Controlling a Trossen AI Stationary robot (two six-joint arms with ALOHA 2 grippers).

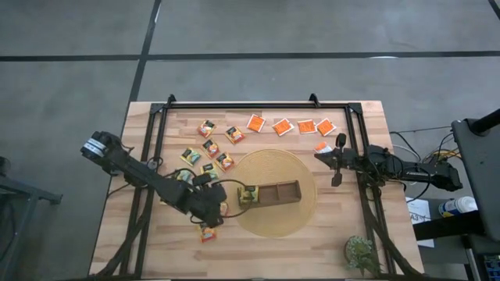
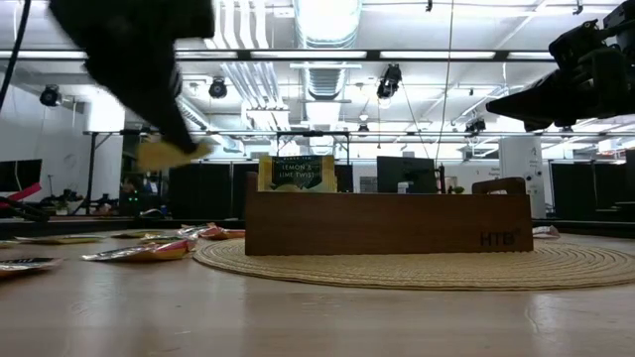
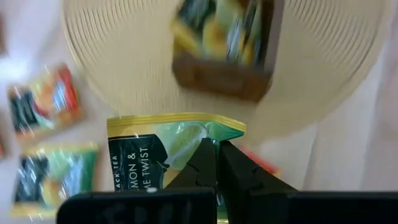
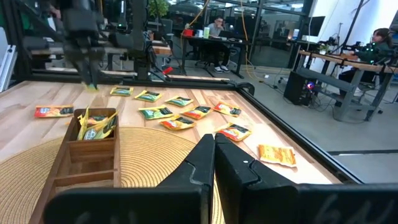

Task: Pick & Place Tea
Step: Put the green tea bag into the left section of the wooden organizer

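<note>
Sachets of tea lie scattered over the left half of the wooden desk (image 1: 258, 257), and one sachet of the green-and-yellow kind is held by the left gripper (image 1: 223, 208). Its fingers (image 3: 205, 165) are closed on this lemon twist sachet (image 3: 163, 149), which is seen lifted clear of the desk in the low view, just left of the woven round mat (image 1: 301, 222). One orange-and-dark sachet (image 1: 208, 232) lies on the desk just near of that gripper. Farther back on the left, a loose group of green-and-yellow and orange-and-dark sachets (image 1: 209, 147) is spread flat on the wood.

At the middle, the brown three-compartment wooden tray (image 1: 285, 192) rests on the mat. Its left compartment is filled with upright green-and-yellow sachets (image 1: 249, 195); the other two compartments are seen bare. Along the far edge, four bright orange sachets (image 1: 283, 126) are laid in a row, and a fifth (image 1: 322, 147) lies just beside the right gripper.

At the right, the right gripper (image 1: 338, 160) hangs above the desk off the mat's right rim, well apart from the tray. Its fingers (image 4: 208, 158) are pressed together with nothing between them. A small green plant (image 1: 362, 254) stands at the near right corner. Beyond the desk, seated people (image 4: 379, 37) are seen at benches in the room.
</note>
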